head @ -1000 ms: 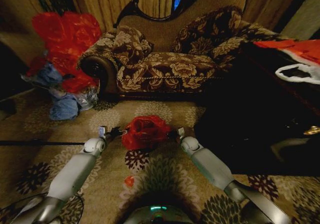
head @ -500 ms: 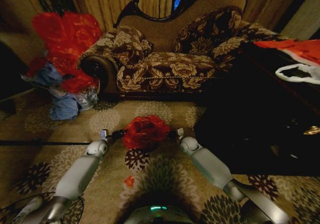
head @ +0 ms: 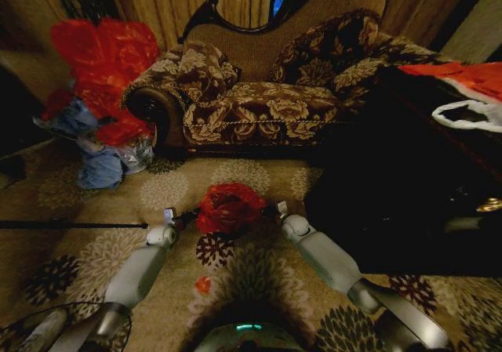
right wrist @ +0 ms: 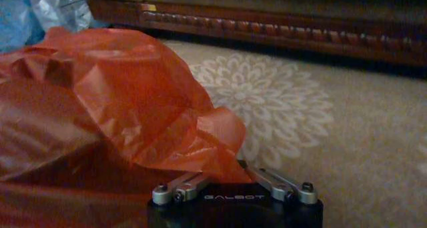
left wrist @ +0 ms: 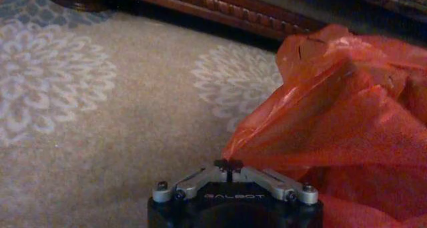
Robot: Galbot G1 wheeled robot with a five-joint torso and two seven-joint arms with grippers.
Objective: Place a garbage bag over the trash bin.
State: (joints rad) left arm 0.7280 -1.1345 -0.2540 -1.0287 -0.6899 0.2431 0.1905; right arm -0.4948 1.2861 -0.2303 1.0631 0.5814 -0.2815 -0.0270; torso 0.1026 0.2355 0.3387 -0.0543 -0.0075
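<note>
- Two grippers are pinching the garbage bag above the carpet: left gripper, right gripper.
- Bag is bunching narrower than earlier; left arm is lowering.

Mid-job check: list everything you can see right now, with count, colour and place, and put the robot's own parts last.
garbage bag: one, bright red, held between both grippers above the carpet in front of the sofa; whatever is under it is hidden.
sofa: one, brown floral with dark wood frame, behind the bag.
red plastic heap: one, red, left of the sofa.
blue bags: a few, pale blue, on the floor below the heap.
low table: one, black, at right.
white plastic bag: one, white, on the table's far end.
carpet: one, beige with floral pattern, underfoot.
left gripper: shut on the bag's edge.
right gripper: shut on the bag's opposite edge.
</note>
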